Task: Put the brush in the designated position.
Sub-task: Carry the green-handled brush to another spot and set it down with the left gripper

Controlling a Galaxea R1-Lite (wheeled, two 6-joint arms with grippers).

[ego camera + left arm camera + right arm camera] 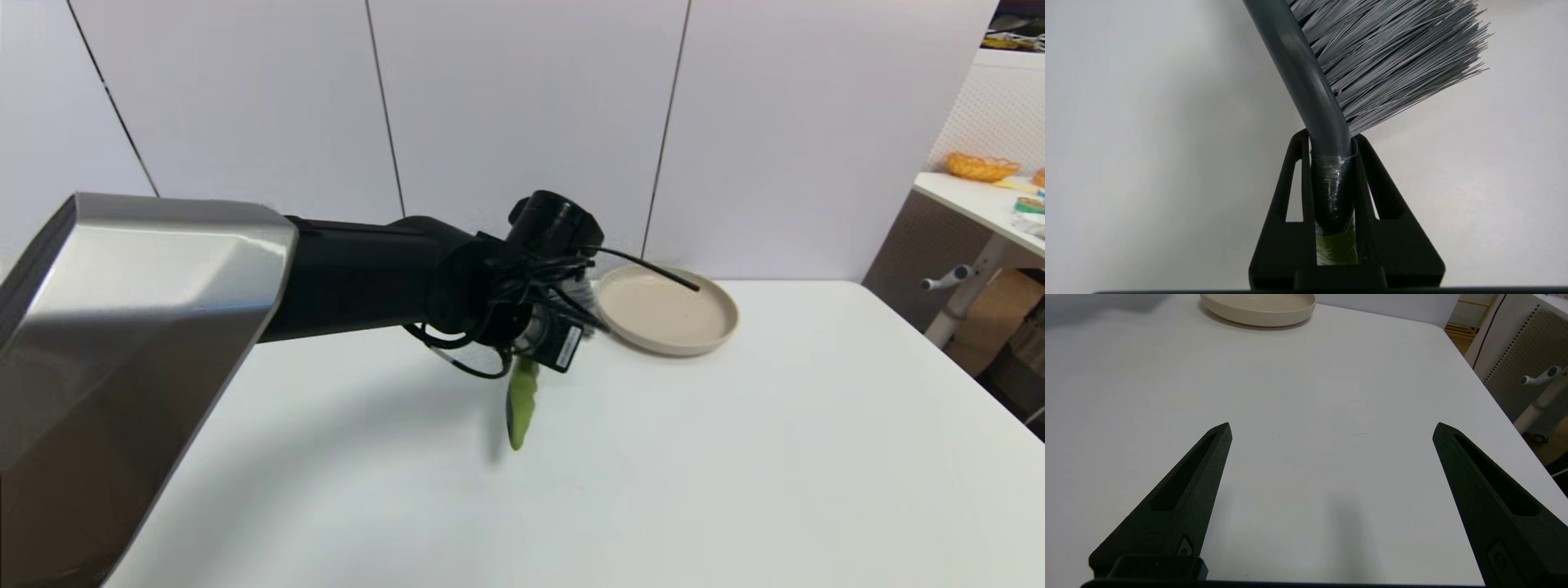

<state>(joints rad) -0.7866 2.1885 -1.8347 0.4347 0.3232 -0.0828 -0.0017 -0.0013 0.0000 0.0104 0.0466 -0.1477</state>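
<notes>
My left gripper [1331, 136] is shut on the brush [1306, 81], clamping its dark neck where clear tape is wrapped. The grey bristles [1392, 57] fan out beyond the fingertips, above the white tabletop. In the head view the left gripper [562, 320] hangs over the table's far middle, mostly hidden behind its own wrist. The brush's olive-green handle [521, 404] points down toward the table below it. The designated position has no mark on the tabletop that I can make out. My right gripper [1333, 426] is open over bare table with nothing between its fingers.
A beige plate [710, 327] sits at the table's far side, just right of the left gripper; the plate [1257, 312] also shows far ahead of the right gripper. The table's right edge [939, 367] borders another desk and a stand.
</notes>
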